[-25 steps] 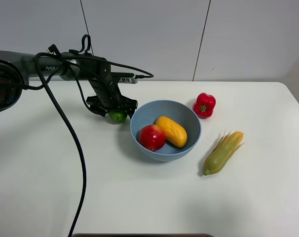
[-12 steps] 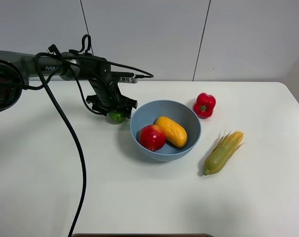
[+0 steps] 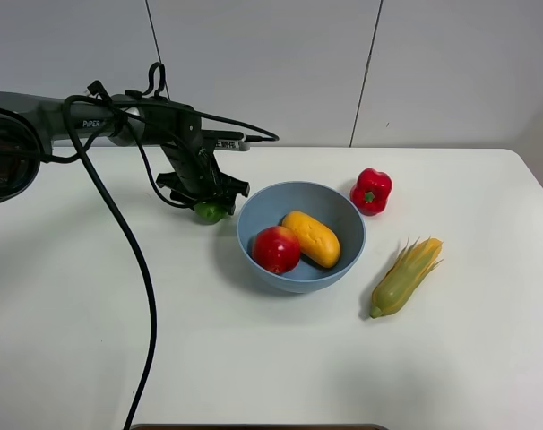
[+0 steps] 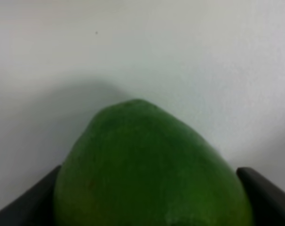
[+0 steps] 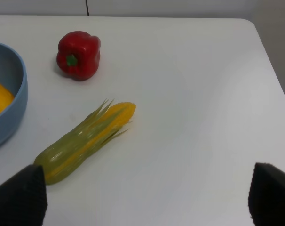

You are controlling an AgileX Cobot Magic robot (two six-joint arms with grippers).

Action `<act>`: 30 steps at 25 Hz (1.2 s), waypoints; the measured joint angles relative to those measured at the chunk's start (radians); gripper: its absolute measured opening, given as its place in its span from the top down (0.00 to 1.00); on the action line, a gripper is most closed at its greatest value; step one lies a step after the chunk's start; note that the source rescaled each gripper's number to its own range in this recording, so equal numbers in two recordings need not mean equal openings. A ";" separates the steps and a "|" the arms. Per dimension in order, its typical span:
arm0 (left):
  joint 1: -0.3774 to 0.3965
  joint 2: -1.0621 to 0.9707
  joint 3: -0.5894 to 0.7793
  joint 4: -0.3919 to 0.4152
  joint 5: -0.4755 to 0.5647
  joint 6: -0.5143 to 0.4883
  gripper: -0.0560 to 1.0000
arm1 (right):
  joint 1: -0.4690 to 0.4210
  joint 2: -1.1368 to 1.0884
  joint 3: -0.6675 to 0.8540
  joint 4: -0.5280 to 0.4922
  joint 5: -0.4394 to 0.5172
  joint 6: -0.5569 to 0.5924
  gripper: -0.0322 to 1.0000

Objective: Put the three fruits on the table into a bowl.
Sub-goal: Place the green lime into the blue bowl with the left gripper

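A light-blue bowl (image 3: 295, 280) stands mid-table, and inside it lie a red apple-like fruit (image 3: 276, 249) and an orange-yellow mango-like fruit (image 3: 312, 237). Just left of the bowl's rim, the small green lime (image 3: 210, 212) rests at the white table (image 3: 254, 358), with my left gripper (image 3: 205, 199) shut on it. In the left wrist view the lime (image 4: 147, 174) fills the space between the two dark fingertips of that gripper (image 4: 147, 200). The right gripper (image 5: 147, 197) is open, with nothing between its fingers, above the table's right part; the exterior view does not show it.
A red bell pepper (image 3: 372, 191) sits right behind the bowl. A yellow-green corn cob (image 3: 405, 276) lies to the bowl's right. The left arm's black cable (image 3: 137, 269) hangs across the table's left side. The bowl's edge (image 5: 13, 108) shows in the right wrist view.
The left gripper's fingers have closed from wide apart onto the lime, which has shifted slightly. The bowl and everything else stay where they were.
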 joint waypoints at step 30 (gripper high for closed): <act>0.000 -0.240 0.000 0.085 0.208 0.000 0.95 | 0.000 0.000 0.000 0.000 0.000 0.000 0.25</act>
